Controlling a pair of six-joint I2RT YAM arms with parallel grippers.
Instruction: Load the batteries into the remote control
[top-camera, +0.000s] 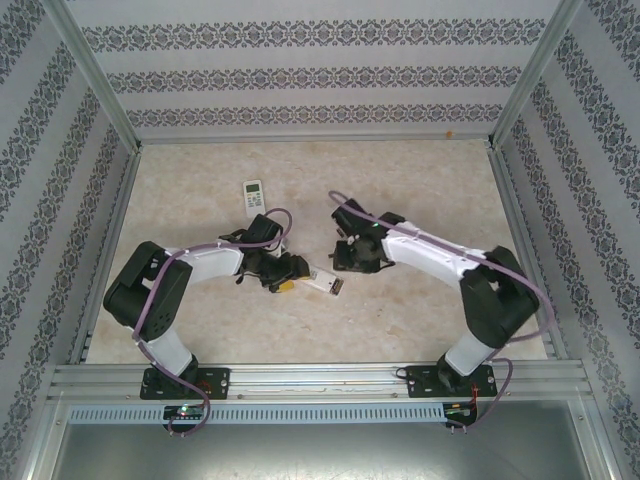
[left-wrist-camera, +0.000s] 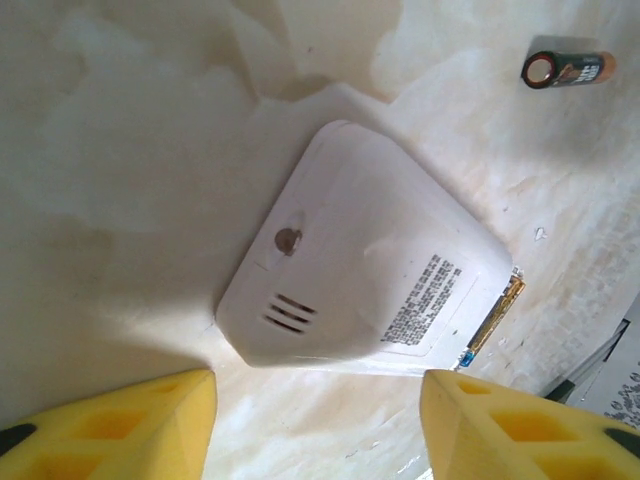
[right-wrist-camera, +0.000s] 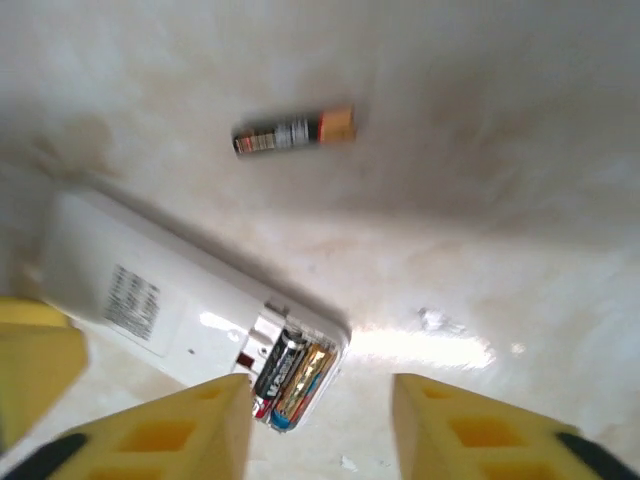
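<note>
Left gripper (left-wrist-camera: 315, 430): blocky yellow fingers (left-wrist-camera: 110, 425) with hollow cells, standing apart and clamping nothing, just short of the white remote's rounded end. Right gripper (right-wrist-camera: 320, 430): matching yellow fingers, likewise spread and empty, at the remote's opposite, open end. White remote (left-wrist-camera: 370, 270): smooth glossy plastic slab with rounded corners, face down and flat between the two grippers, its back showing a printed label (left-wrist-camera: 425, 300) and three short slots. Two batteries (right-wrist-camera: 292, 372): slim cylinders, one dark and one coppery, seated side by side in the remote's exposed end compartment. Loose battery (right-wrist-camera: 295, 130): dark cylinder with an orange-copper end, on its side near the remote, not touching it. Second remote (top-camera: 253, 193): small, white, well apart from the first. Tabletop (top-camera: 420, 190): pale, mottled, stone-look.
</note>
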